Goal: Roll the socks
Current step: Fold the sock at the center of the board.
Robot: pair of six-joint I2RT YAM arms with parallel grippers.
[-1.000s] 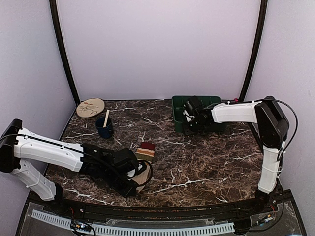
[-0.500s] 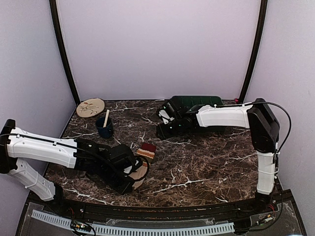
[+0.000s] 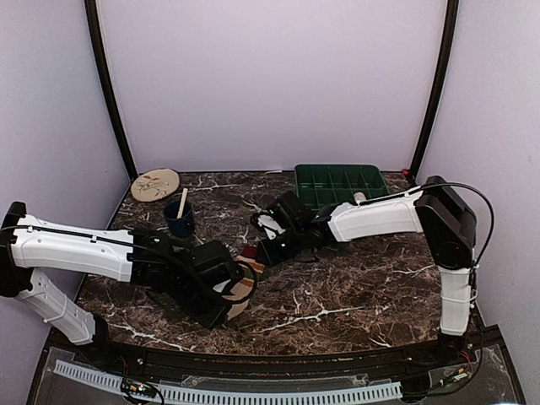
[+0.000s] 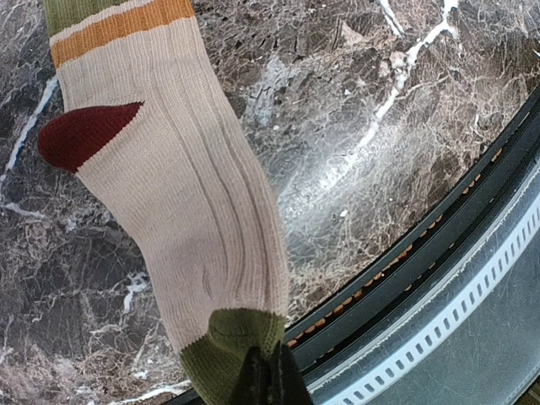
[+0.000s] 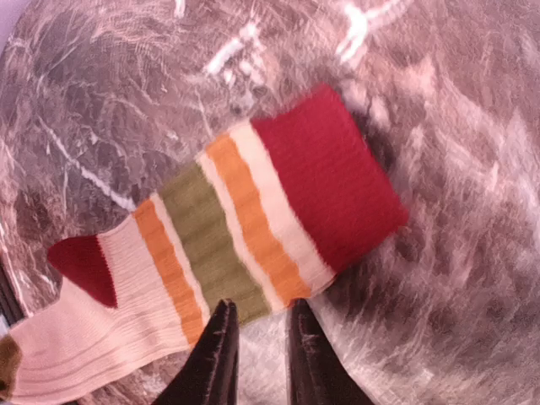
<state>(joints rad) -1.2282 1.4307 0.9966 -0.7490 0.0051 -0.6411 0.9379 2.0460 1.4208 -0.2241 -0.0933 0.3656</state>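
One sock lies on the marble table: cream, with a red heel, a green toe, orange and green stripes and a red cuff. In the left wrist view the sock stretches away from my left gripper, which is shut on its green toe by the table's front edge. My left gripper shows at the sock's near end from above. The right wrist view shows the striped, red-cuffed end of the sock. My right gripper hovers at the edge of that end, jaws narrowly apart with only table between them. From above, my right gripper is at the cuff.
A green tray stands at the back right. A dark blue cup with a stick in it and a round beige plate are at the back left. The black front rail runs close to the sock's toe.
My right arm has swung from the green tray leftward and forward to the sock's red cuff, and its jaws have narrowed. My left gripper keeps hold of the toe, barely shifted.
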